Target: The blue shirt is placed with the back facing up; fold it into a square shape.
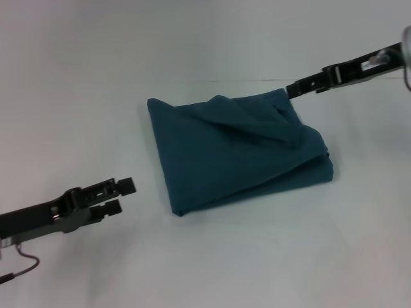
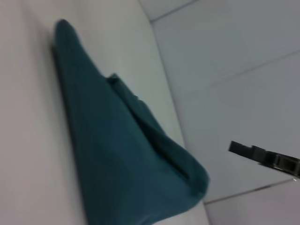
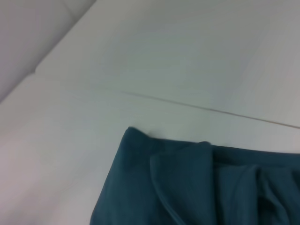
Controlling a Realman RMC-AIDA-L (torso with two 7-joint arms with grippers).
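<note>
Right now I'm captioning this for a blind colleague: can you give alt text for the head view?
A blue shirt, folded into a rough, rumpled square, lies on a white table. The left tool hovers open off its near left side; the right tool sits at its far right corner.

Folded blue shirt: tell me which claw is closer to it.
Right. The right claw sits at the far right corner of the folded blue shirt, well above it. The left claw hangs off its near left side, with bare table between.
</note>
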